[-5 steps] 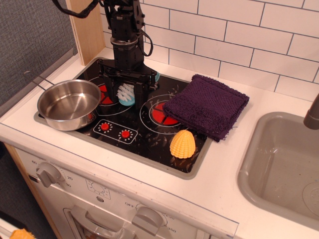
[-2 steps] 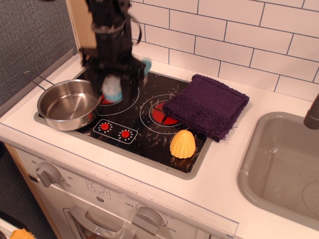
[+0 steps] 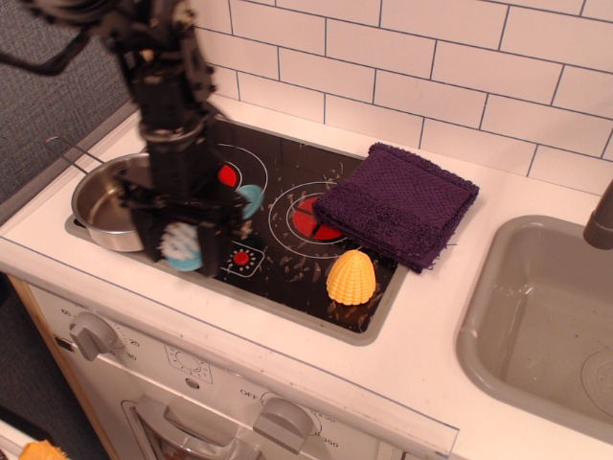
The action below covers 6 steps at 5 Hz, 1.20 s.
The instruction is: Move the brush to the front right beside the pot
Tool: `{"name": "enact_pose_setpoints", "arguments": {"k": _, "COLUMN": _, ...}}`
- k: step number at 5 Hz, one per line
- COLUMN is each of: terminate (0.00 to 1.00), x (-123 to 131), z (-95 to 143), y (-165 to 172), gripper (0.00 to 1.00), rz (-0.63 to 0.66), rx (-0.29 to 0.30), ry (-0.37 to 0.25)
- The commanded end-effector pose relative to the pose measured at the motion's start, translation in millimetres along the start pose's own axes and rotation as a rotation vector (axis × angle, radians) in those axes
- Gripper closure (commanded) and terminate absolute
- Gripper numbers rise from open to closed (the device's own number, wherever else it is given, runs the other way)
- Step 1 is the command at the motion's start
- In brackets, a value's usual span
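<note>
At the near left of the stove, the end effector is clamped on the brush, just right of the pot. Carrying looks nearly done; next, lower and release.

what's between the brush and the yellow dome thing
Only bare black stovetop with a red knob printed on it lies between the brush and the yellow dome, in the single camera view.

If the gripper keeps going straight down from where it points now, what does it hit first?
Probably the black stovetop near its front edge, just right of the pot. The gripper holds the brush, so its bristles would touch first; height is unclear.
</note>
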State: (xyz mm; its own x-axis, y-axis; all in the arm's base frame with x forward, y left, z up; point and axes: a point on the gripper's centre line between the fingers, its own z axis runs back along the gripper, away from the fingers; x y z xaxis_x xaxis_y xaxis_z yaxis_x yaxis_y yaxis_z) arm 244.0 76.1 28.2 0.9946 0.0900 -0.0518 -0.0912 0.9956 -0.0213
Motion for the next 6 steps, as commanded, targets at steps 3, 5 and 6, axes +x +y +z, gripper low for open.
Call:
{"name": "enact_pose_setpoints", "arguments": {"k": 3, "terminate": 0.0, "x": -9.8, "z": -7.7, "y": -12.6, "gripper": 0.0, "rz": -0.119, "rx": 0.046, "ry": -0.027}}
{"name": "enact_pose_setpoints", "arguments": {"k": 5, "terminate": 0.0, "x": -15.9, "z": 15.4, "y": -35.3, "gripper": 0.0, "rz": -0.261, "rx": 0.095, "ry": -0.176}}
{"name": "enact_pose_setpoints", "arguments": {"k": 6, "terminate": 0.0, "x": -18.9, "z": 19.7, "y": -33.3, "gripper": 0.0, "rz": -0.242, "rx": 0.093, "ry": -0.181}}
